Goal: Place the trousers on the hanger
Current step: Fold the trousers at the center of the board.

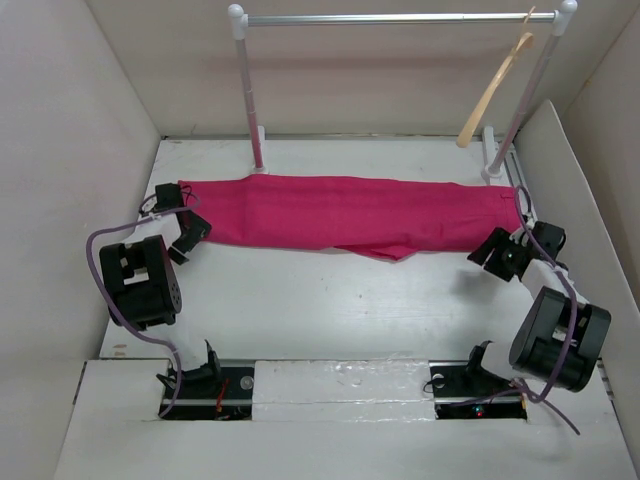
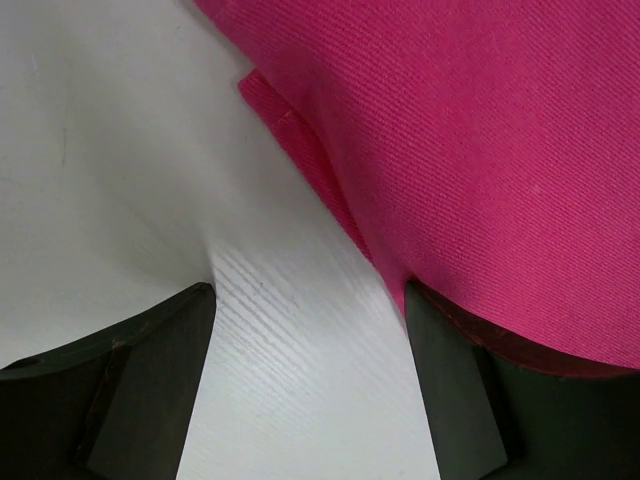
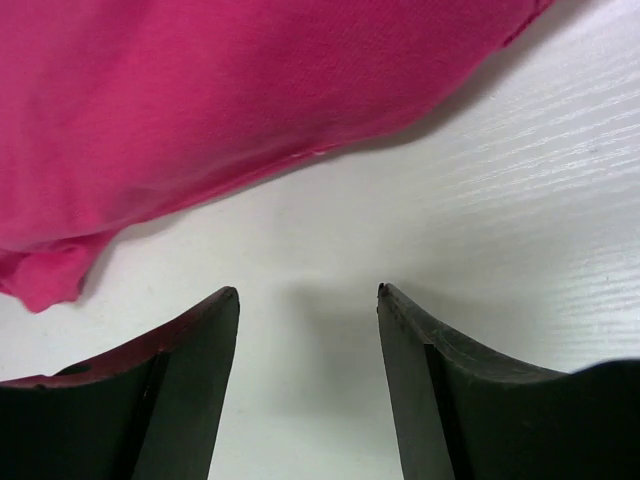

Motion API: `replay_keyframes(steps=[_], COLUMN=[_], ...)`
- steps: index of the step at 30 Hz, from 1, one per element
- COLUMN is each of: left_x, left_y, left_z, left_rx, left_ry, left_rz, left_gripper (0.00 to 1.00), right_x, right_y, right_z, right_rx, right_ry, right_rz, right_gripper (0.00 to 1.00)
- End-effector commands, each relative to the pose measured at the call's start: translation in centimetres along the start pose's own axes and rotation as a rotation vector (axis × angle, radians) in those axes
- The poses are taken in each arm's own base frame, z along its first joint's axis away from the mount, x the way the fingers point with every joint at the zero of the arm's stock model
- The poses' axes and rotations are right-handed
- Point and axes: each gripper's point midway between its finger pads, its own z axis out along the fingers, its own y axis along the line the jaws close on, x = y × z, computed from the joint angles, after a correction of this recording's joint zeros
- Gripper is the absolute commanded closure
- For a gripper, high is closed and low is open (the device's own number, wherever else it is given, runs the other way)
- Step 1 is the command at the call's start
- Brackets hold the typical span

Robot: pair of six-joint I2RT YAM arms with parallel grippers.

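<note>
Magenta-pink woven trousers are laid flat across the far half of the white, wood-grained table. They are folded lengthwise into one long band, with a loose flap showing at the near edge around the middle. A fine diagonal twill weave can be made out in the left wrist view, along with a stitched hem at the cloth's edge. The slim, curved, light-tan wooden hanger is hung by its thin hook at the right end of the white-and-silver metal rail frame, tilted and well apart from the trousers below. The whole set is enclosed by plain white panel walls. The black left gripper is placed at the left end of the band with its jaws spread and bare table seen between them. The cloth reaches one fingertip, though contact cannot be confirmed. The black right gripper is set near the right end, likewise spread wide, with nothing held and the cloth lying just ahead of its fingers.
</note>
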Motion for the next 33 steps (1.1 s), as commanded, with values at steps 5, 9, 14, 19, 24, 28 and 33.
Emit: replay_keyframes(steps=[5,9,14,19,24,28,33], left_x=[-1.2,-1.1,-1.2,-2.1,-2.2,-2.7,-3.4], left_y=[-1.6,-1.1,-1.2,0.0,2.7,5.0,9.3], left_z=[1.8,3.0,3.5,3.8,4.0,3.5,2.1], left_rx=[0.011,-0.026,-0.029,-0.078,-0.123,-0.191,-0.25], left_ry=[-0.001,0.003,-0.002,-0.005,0.015,-0.02,-0.046], left_rz=[-0.013,-0.005,-0.001,0.01,0.013,0.038,-0.049], left_gripper=[0.27,0.3,0.66,1.0,1.0,1.0,1.0], right_x=[-0.6,-2.4,-3.6,-4.3,-4.6,-4.0,-1.3], right_y=[-1.0,-1.4,-1.5,-1.0,-0.6,-0.6,-1.1], right_z=[3.5,4.4,5.8,6.7,7.4,7.2,5.2], right_rx=[-0.049,-0.012,0.04,0.075,0.074,0.091,0.118], right_ry=[-0.009,-0.058,-0.067,-0.073,-0.066,-0.052,-0.016], right_rz=[0.052,0.08,0.126,0.148,0.152,0.133,0.076], right_gripper=[0.35,0.35,0.37,0.51,0.81,1.0,1.0])
